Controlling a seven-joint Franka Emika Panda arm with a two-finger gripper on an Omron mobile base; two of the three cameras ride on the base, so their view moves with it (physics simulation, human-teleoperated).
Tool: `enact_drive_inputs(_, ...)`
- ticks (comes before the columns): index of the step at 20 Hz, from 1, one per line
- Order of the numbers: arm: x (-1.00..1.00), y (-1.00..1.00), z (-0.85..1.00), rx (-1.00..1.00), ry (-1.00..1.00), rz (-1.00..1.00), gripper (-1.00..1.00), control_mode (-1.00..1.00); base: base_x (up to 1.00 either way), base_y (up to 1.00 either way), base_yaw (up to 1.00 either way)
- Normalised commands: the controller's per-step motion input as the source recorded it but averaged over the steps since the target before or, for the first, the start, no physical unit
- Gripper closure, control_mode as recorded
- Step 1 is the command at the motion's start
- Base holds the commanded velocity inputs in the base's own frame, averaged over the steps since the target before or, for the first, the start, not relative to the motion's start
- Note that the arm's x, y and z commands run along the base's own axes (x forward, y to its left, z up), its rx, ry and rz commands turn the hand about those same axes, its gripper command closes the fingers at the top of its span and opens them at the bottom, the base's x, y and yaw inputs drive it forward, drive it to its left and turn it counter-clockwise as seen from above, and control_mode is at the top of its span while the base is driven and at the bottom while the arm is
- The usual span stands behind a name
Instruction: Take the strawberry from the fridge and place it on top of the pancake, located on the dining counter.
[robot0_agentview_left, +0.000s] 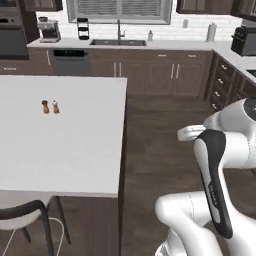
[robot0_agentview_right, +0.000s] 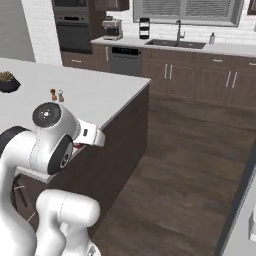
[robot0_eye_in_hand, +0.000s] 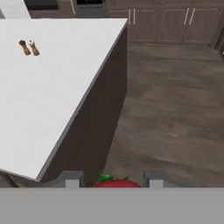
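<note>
My gripper (robot0_eye_in_hand: 113, 179) is shut on the strawberry (robot0_eye_in_hand: 117, 183), a bright red berry with green leaves that peeks up between the two grey fingertips (robot0_eye_in_hand: 72, 179) in the hand view. In the right base view a sliver of red (robot0_agentview_right: 77, 146) shows under the white hand, beside the counter's near edge. The dining counter (robot0_eye_in_hand: 57, 92) is a large white top on a dark wood base, and it lies to the left of the held berry (robot0_agentview_left: 65, 150) (robot0_agentview_right: 100, 95). The hand hangs over the wooden floor just off the counter's corner. The pancake is out of view, but part of the open fridge door shows at the right base view's lower right edge.
Two small shakers (robot0_agentview_left: 50, 106) (robot0_eye_in_hand: 28, 47) stand on the counter top. A dark bowl (robot0_agentview_right: 7, 81) sits at its far left. A black-backed stool (robot0_agentview_left: 22, 215) is at the near edge. Brown cabinets with a sink (robot0_agentview_left: 118, 42) line the back wall across open wooden floor (robot0_eye_in_hand: 175, 109).
</note>
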Motion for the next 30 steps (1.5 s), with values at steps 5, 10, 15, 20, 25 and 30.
enact_drive_inputs(5, 0.0, 0.0, 0.0, 0.0, 0.0, 0.0, 1.0, 1.0, -1.0, 0.08, 0.43)
enact_drive_inputs(10, 0.0, 0.0, 0.0, 0.0, 0.0, 0.0, 1.0, 1.0, -0.74, 1.0, 0.39)
enact_drive_inputs(15, 0.0, 0.0, 0.0, 0.0, 0.0, 0.0, 1.0, 1.0, -0.04, 1.0, 0.25)
enact_drive_inputs(20, 0.0, 0.0, 0.0, 0.0, 0.0, 0.0, 1.0, 1.0, 0.38, 1.0, 0.1)
enact_drive_inputs(25, 0.0, 0.0, 0.0, 0.0, 0.0, 0.0, 1.0, 1.0, 0.37, 1.0, 0.0)
enact_drive_inputs(30, 0.0, 0.0, 0.0, 0.0, 0.0, 0.0, 1.0, 1.0, 0.19, 1.0, -0.05)
